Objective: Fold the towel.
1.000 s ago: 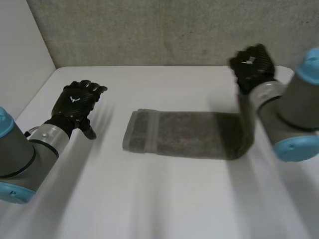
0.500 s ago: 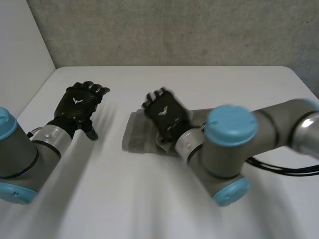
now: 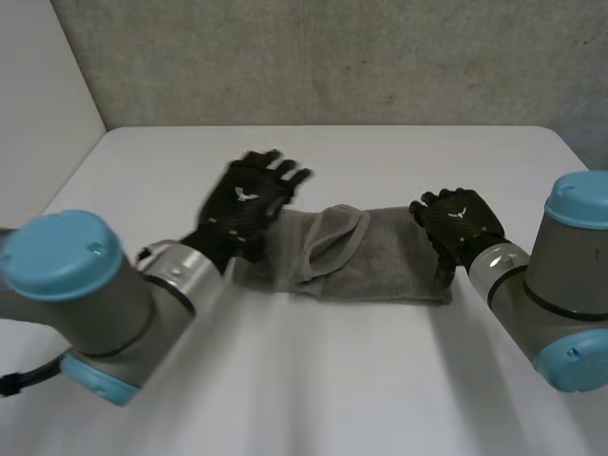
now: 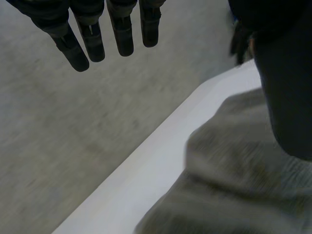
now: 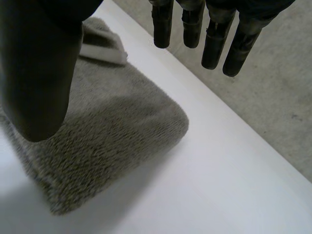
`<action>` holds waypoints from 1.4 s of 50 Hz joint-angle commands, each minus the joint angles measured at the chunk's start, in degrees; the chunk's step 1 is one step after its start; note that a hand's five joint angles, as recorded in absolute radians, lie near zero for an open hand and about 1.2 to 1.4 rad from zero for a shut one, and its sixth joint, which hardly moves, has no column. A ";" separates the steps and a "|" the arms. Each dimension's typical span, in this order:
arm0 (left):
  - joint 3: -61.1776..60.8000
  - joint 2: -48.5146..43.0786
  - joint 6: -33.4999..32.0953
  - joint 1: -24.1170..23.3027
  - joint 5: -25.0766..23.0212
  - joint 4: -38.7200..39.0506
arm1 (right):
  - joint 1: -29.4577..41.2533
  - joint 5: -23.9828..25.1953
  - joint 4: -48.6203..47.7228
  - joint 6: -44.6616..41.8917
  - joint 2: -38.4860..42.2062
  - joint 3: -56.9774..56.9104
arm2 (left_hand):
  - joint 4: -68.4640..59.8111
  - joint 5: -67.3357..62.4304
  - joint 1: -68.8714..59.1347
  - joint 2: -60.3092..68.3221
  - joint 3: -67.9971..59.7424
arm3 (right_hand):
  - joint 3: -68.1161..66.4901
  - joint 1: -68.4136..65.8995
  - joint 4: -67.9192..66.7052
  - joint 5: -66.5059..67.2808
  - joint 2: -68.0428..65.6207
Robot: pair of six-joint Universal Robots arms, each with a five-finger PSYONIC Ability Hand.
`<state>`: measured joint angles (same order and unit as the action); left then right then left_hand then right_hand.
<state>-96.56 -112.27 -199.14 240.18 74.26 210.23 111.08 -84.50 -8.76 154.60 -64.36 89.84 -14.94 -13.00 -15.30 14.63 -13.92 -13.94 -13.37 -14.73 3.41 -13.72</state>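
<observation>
Towel [image 3: 389, 256] at frame centre on surface [image 3: 313, 380], flap rumpled near its middle. Left hand [image 3: 249, 199] by frame-left end, right hand [image 3: 458, 225] at other: both wide, empty. Looks mid-fold; next, pinch end, carry across.

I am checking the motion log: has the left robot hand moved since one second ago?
Yes. The left robot hand moved from the bare table toward the towel, now over its left end.

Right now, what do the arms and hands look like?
The left arm and right arm are thick grey tubes with rounded light-blue joint caps and silvery wrist cuffs. The left hand and right hand are black, with segmented fingers and a small white mark on the back of each.
</observation>
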 commanded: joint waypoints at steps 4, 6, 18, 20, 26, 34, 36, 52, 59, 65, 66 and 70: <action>9.71 -8.47 4.01 -9.63 1.23 -2.71 | 1.16 -0.23 -0.47 -0.09 0.28 1.31 | 2.54 10.60 2.90 -2.23 1.52 | 3.94 3.37 4.73 -3.41 3.72; 11.55 -10.14 4.54 -10.08 1.49 -3.59 | 1.33 -0.23 -0.64 -0.18 0.28 1.48 | 2.54 10.59 2.90 -2.23 1.52 | 3.94 3.37 4.73 -3.41 3.72; 25.35 -22.10 4.37 -10.43 9.13 -6.58 | 1.25 -0.14 -0.73 -0.35 0.81 2.45 | 1.69 9.75 2.06 -1.39 0.68 | -4.88 -5.45 -4.09 5.41 -5.10; 26.59 -22.89 4.28 -10.34 10.36 -6.50 | 1.25 -0.14 -0.73 -0.44 1.07 2.45 | 1.69 9.75 2.06 -1.39 0.68 | -5.89 -6.46 -5.10 6.42 -6.11; 28.09 -25.18 4.19 -9.56 11.78 -6.50 | 1.25 -0.14 -0.73 -0.53 1.60 2.45 | 1.69 9.75 2.06 -1.39 0.68 | -8.74 -9.31 -7.95 9.27 -8.96; 27.22 -24.75 1.66 -6.22 23.79 -6.23 | 1.25 -0.23 -0.82 -0.62 1.69 2.27 | -1.33 6.72 -0.97 1.64 -2.35 | -23.02 -23.59 -22.23 23.56 -23.25; 27.04 -24.75 0.15 -5.69 26.37 -6.32 | 1.16 -0.31 -0.82 -0.62 1.78 2.19 | -1.16 6.89 -0.80 1.47 -2.18 | -25.24 -25.81 -24.45 25.77 -25.46; 17.02 -19.21 -4.77 -6.12 28.13 -5.00 | 1.33 -2.68 -3.36 -4.74 3.71 2.54 | 1.36 9.42 1.72 -1.05 0.34 | -37.34 -37.92 -36.56 37.88 -37.57; 14.82 -16.23 -4.68 -6.91 28.13 -4.92 | 0.99 -7.52 -3.63 -12.03 6.26 2.01 | 2.53 10.59 2.89 -2.23 1.52 | -60.97 -61.54 -60.18 61.50 -61.19; 12.98 -13.42 -4.60 -6.65 28.13 -4.39 | 0.46 -7.44 -4.33 -12.57 5.73 1.84 | 3.21 11.27 3.57 -2.90 2.19 | -66.06 -66.63 -65.27 66.59 -66.28; 12.98 -13.41 -4.60 -6.65 28.13 -4.39 | 0.46 -7.43 -4.33 -12.57 5.73 1.83 | 3.21 11.27 3.57 -2.90 2.19 | -66.06 -66.63 -65.27 66.59 -66.28; 12.27 -11.92 -4.60 -6.13 28.04 -3.51 | 0.46 -7.44 -3.54 -11.26 4.77 2.88 | 3.38 11.44 3.74 -3.07 2.36 | -15.90 -16.47 -15.11 16.43 -16.12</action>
<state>-83.27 -126.18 -203.74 233.49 102.36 205.76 111.66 -92.30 -12.84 142.01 -58.42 91.73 -16.02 -14.24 -16.17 15.91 -15.31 -63.54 -63.37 -63.55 53.33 -62.60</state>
